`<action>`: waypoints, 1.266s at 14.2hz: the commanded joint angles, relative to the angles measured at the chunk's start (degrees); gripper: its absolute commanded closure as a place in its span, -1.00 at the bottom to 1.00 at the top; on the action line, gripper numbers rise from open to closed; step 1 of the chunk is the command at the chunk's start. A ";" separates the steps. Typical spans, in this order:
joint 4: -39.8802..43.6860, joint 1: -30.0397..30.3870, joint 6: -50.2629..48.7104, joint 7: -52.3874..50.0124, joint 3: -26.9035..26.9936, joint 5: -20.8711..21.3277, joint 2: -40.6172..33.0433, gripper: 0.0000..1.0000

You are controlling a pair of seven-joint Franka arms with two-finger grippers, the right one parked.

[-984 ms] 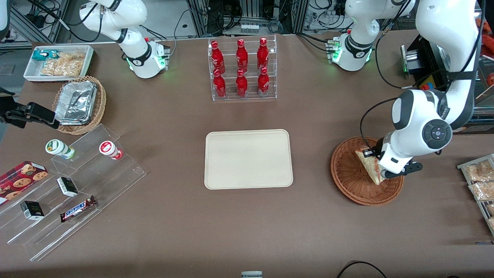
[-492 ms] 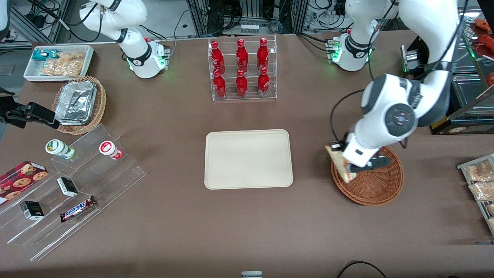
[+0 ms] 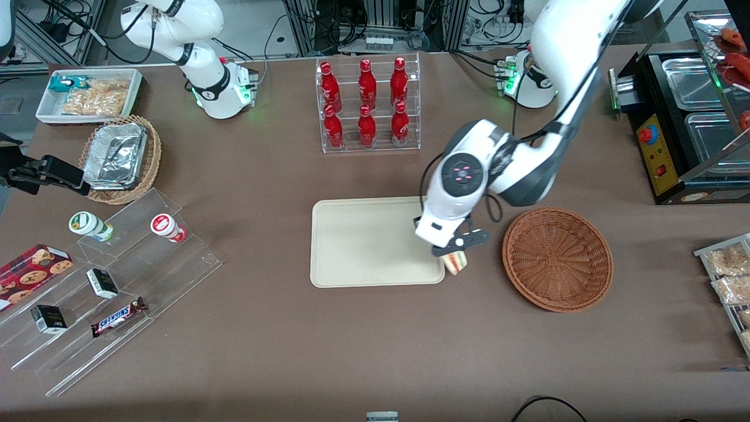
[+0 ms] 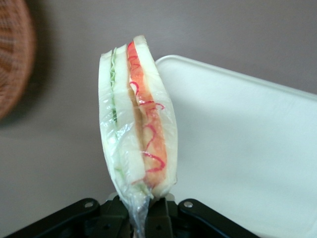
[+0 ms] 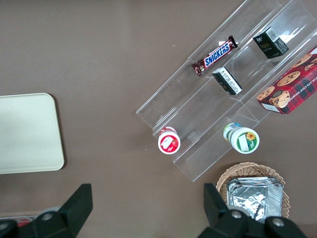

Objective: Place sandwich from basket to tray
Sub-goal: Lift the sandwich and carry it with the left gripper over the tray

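Caught mid-carry: sandwich (image 4: 137, 119) pinched by its wrapper in the gripper (image 3: 452, 253), hanging edge-down above the tray (image 3: 363, 246) edge nearest the emptied basket (image 3: 556, 258), apparently so it can be lowered flat onto the tray.

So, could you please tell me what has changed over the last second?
The claw, shut on the sandwich, lifted it out of the basket and carried it toward the parked arm's end of the table; it now hangs over the tray's edge nearest the basket. The basket now holds nothing. Tray, basket and red bottles stayed put.
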 commanded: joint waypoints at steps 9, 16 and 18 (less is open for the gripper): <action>8.88 -10.78 1.01 -4.84 0.23 8.46 8.81 0.83; 7.65 -12.28 1.36 1.32 -0.04 7.06 10.47 0.80; 7.65 -12.11 1.45 4.11 -0.83 6.46 10.56 0.80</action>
